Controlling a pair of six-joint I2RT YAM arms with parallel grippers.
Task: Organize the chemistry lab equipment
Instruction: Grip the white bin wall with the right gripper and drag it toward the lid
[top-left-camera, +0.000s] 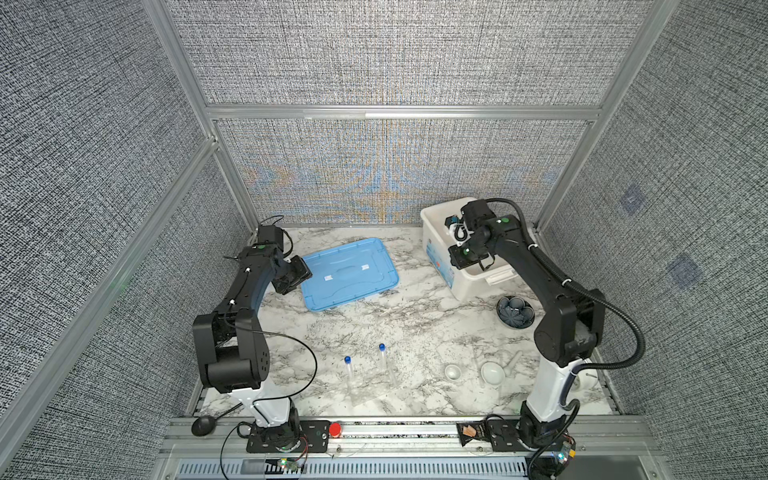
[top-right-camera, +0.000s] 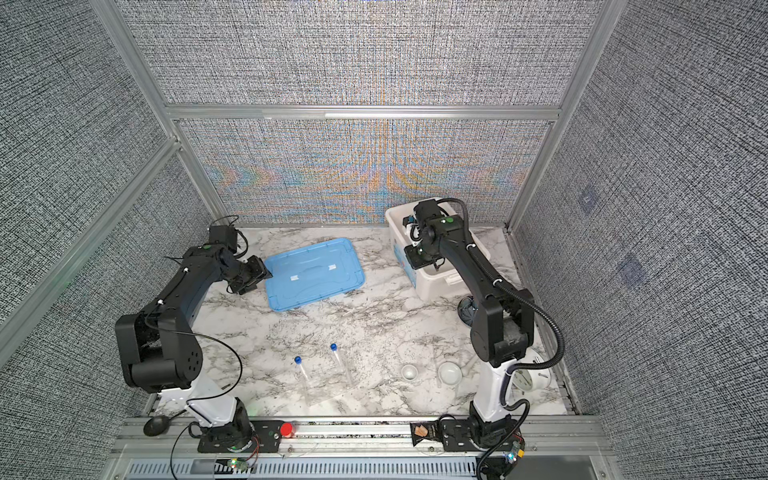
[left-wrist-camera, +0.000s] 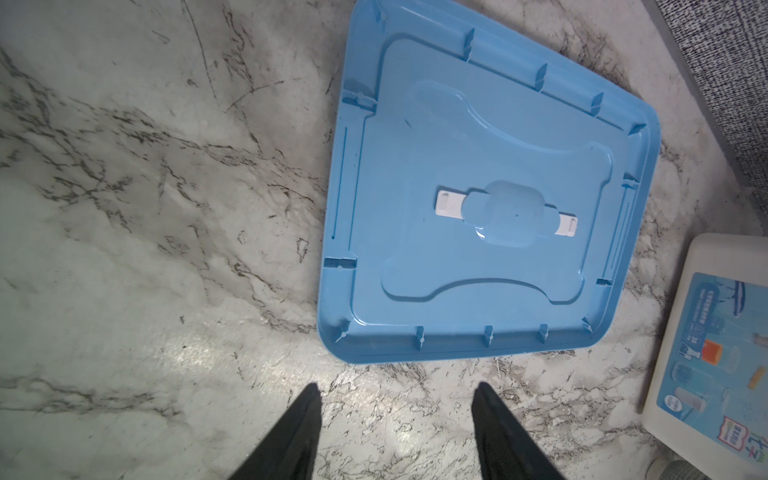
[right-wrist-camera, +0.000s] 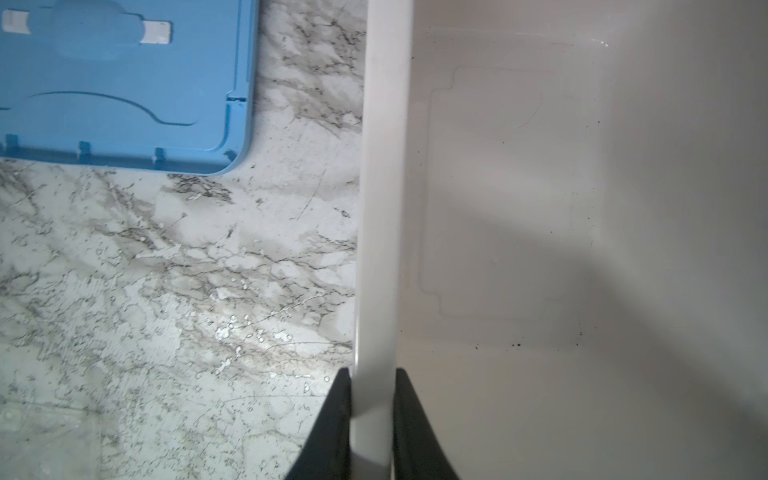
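Right gripper (right-wrist-camera: 371, 376) clamps white bin (right-wrist-camera: 382, 166) at its rim (counter (top-left-camera: 374, 324), back-right corner) — left gripper (left-wrist-camera: 397, 390) spread, seemingly empty, beside blue lid (left-wrist-camera: 478, 208).

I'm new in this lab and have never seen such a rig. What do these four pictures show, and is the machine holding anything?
These are two black robot arms fixed at the front edge of a marble table. Two pictures look down on the whole scene from overhead. The other two come from a camera on each arm's wrist, looking past its fingers. On the table lie a blue lid, a white box, two clear tubes with blue caps, two small white bowls, a white stick by the bigger bowl, and a dark dish. The left gripper is open and empty, near the lid. The right gripper is shut on the box's rim, one finger outside, one inside.
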